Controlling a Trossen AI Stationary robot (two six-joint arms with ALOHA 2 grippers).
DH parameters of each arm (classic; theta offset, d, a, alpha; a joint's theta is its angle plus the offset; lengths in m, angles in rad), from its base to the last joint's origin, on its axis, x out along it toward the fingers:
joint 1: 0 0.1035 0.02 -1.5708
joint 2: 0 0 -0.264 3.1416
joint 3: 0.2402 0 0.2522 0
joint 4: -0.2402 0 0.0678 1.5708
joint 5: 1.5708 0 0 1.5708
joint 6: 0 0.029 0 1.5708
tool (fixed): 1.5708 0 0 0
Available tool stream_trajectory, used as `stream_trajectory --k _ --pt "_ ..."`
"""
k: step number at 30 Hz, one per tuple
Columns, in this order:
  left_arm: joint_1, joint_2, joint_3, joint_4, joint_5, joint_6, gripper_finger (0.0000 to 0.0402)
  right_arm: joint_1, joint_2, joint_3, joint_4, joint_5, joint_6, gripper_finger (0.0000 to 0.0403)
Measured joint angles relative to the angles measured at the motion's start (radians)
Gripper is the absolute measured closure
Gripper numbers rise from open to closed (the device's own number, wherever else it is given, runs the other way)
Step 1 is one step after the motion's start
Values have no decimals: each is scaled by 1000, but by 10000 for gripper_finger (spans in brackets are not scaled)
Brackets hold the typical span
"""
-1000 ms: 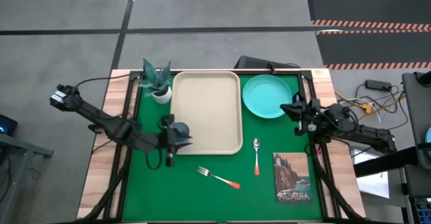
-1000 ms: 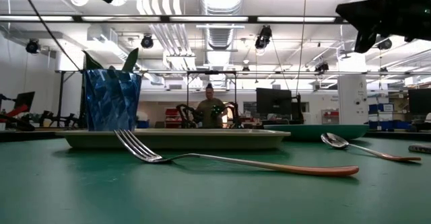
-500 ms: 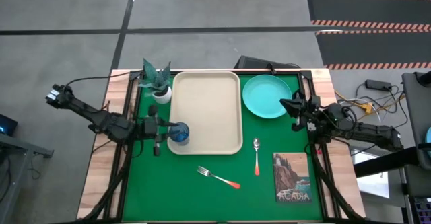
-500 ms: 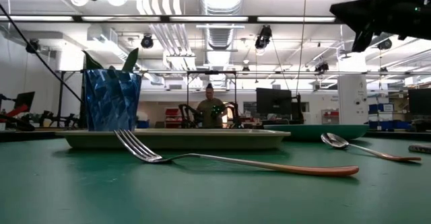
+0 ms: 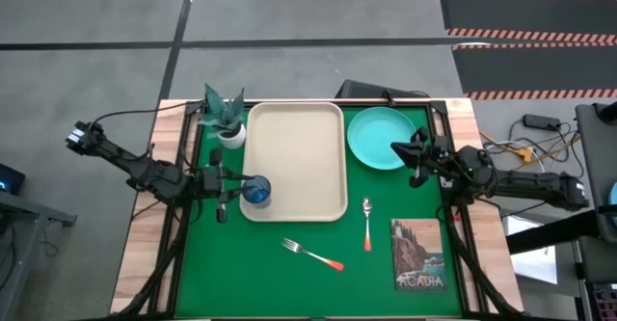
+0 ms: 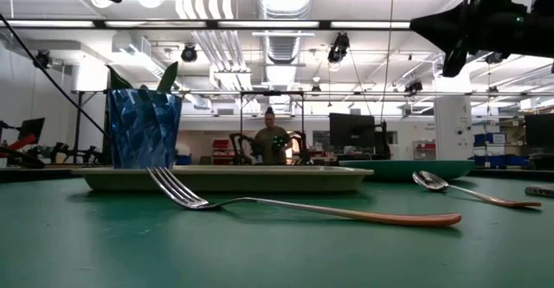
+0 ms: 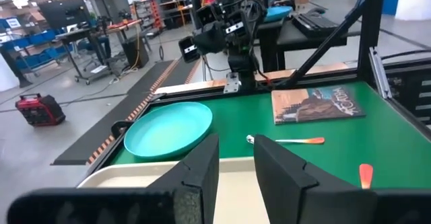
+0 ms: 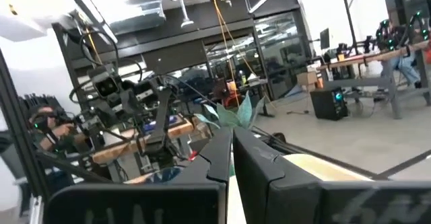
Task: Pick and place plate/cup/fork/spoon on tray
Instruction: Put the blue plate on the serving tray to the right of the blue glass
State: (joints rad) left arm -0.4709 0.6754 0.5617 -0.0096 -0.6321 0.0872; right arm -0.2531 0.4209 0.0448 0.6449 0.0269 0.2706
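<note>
overhead, table-level, two wrist views

one tray (image 5: 294,157), one plate (image 5: 380,137), one cup (image 5: 256,190), one fork (image 5: 312,254), one spoon (image 5: 367,221)

The tray (image 5: 295,162) lies mid-surface, with the cup (image 5: 256,190) standing in its near-left corner. The plate (image 5: 379,137) sits just right of the tray's far end. The spoon (image 5: 367,221) lies nearer, right of the tray; the fork (image 5: 311,254) lies before the tray. A plant pot (image 5: 228,119) stands by the tray's far-left corner, and a book (image 5: 419,254) lies right of the spoon.
</note>
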Motion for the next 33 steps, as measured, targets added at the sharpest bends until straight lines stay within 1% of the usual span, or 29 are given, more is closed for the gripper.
stream_trajectory --k 4,7,14,17,23,33 --pt "0 -4 -1 -64 -6 -3 322 0 70 0 88 0 9 392" --pt "0 -10 -2 -81 -6 -4 322 12 120 0 161 0 20 392" --pt "0 -11 -4 -84 -7 -3 322 107 249 0 336 3 3 392" --pt "0 -11 -4 -84 -7 -2 322 143 313 1 420 34 -3 392" --pt "0 -15 -3 -81 -11 7 322 175 437 58 401 88 -46 392" --pt "0 -24 -2 -76 -13 58 322 175 676 208 407 79 -63 392"
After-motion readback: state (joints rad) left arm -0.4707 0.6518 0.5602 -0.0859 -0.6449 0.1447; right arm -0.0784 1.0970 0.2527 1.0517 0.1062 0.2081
